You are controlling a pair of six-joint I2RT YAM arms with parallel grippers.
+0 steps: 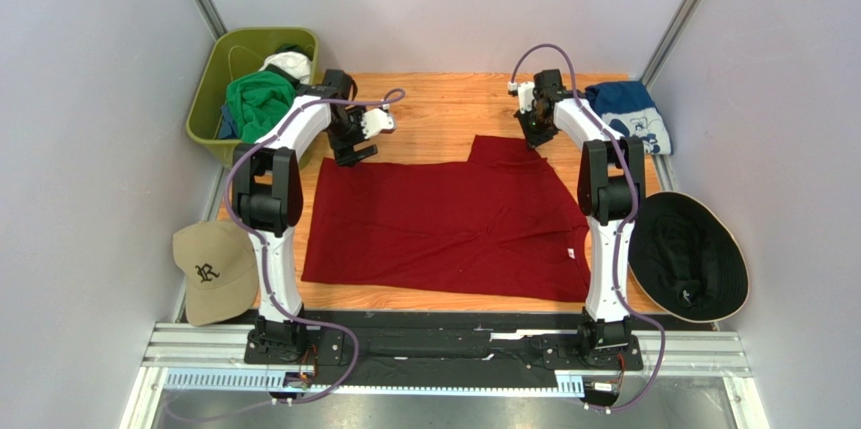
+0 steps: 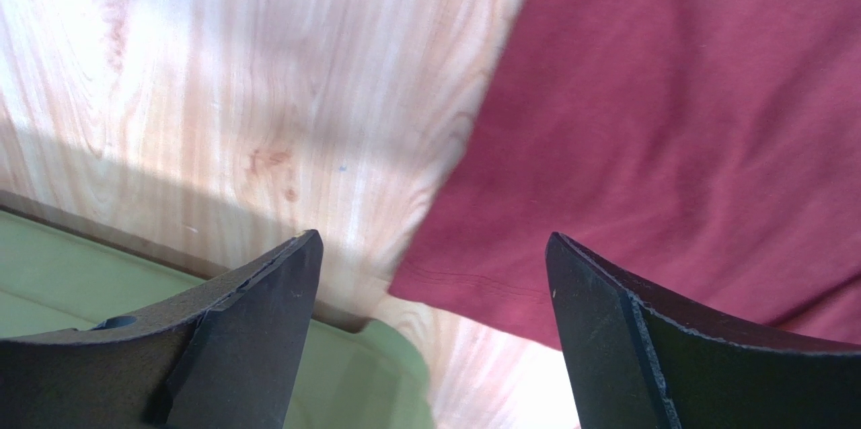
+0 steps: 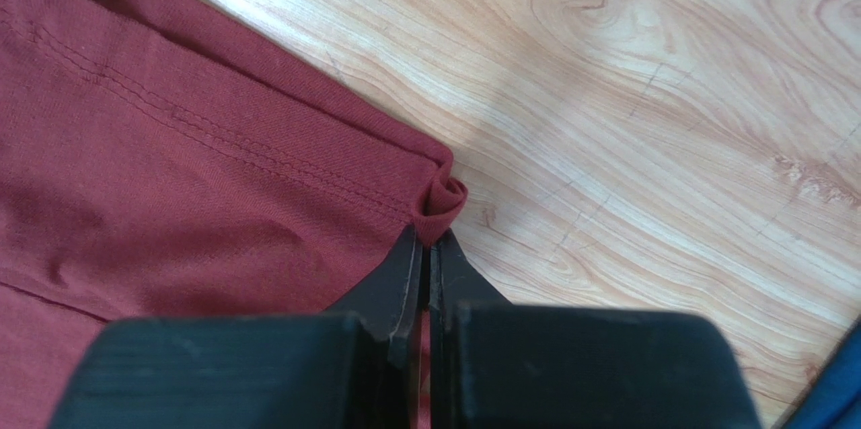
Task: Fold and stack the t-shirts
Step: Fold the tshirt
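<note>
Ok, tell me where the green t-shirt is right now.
In the top view, the green t-shirt sits bunched in the olive bin by the far left corner of the table, just left of the left gripper.

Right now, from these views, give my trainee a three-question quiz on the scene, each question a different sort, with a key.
1. True or false: the right fingers are shut on a corner of the dark red t-shirt.
2. Where is the green t-shirt? A) bunched in the green bin; B) spread out flat; C) lifted in the air.
3. Fill in: the left fingers stand ____, gripping nothing.

Key: 1 true; 2 A; 3 open.
</note>
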